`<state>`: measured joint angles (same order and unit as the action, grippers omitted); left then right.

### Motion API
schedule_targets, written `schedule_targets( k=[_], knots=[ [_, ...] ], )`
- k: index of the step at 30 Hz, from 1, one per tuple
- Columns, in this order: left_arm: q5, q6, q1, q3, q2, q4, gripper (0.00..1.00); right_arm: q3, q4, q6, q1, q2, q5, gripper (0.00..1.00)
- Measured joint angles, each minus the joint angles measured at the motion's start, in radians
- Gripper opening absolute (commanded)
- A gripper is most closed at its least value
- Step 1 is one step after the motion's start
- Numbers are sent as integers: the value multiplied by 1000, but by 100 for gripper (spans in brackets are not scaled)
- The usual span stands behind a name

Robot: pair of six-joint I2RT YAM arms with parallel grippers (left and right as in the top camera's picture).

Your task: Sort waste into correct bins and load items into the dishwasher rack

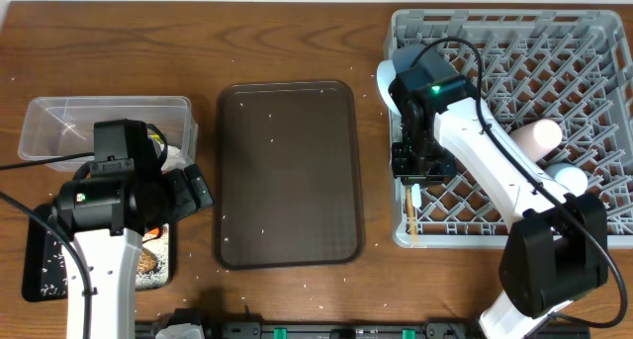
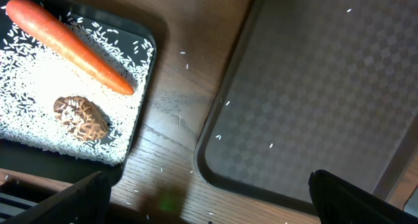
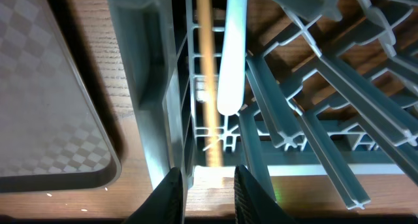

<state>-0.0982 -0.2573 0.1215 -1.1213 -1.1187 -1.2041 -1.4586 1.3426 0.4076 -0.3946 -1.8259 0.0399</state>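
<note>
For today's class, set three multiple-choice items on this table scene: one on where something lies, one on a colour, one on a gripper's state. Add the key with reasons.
1. Where does the carrot lie?
A. In the clear tub
B. On the black tray
C. In the rack

2. What colour is the large serving tray mid-table?
A. White
B. Dark brown
C. Red

3. How is the left gripper?
A. Shut on the carrot
B. Shut on a spoon
C. Open, holding nothing

Key: 1 B, the carrot rests among rice grains on the black tray; 2 B, it shows dark brown from overhead; 3 C, its jaws stand wide apart, gripping nothing.
</note>
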Motion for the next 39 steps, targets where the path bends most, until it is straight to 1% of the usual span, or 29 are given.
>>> schedule_targets(
  k=[4, 7, 12, 16, 17, 18, 22, 26, 33, 39],
  knots=[
    [0, 0, 0, 0, 0, 0, 98, -14, -22, -21, 0, 12, 4, 24],
    [0, 0, 0, 0, 0, 0, 98, -29, -74, -47, -5, 61, 10, 24],
    [0, 0, 0, 0, 0, 0, 98, -66, -219, -106, -35, 247, 11, 33],
    [0, 0, 0, 0, 0, 0, 98, -84, -342, -146, -45, 431, 16, 53],
    [0, 0, 0, 0, 0, 0, 98, -85, -373, -169, -44, 482, 16, 81],
    [0, 0, 0, 0, 0, 0, 98, -89, -388, -177, -44, 520, 14, 99],
    [0, 0, 0, 0, 0, 0, 98, -95, -410, -246, -45, 659, 9, 99],
    [0, 0, 0, 0, 0, 0, 98, -95, -358, -277, -45, 761, -13, 99],
    [0, 0, 0, 0, 0, 0, 98, -96, -163, -303, -45, 875, -38, 99],
    [0, 0, 0, 0, 0, 0, 98, -96, -128, -320, -45, 929, -121, 99]
  ],
)
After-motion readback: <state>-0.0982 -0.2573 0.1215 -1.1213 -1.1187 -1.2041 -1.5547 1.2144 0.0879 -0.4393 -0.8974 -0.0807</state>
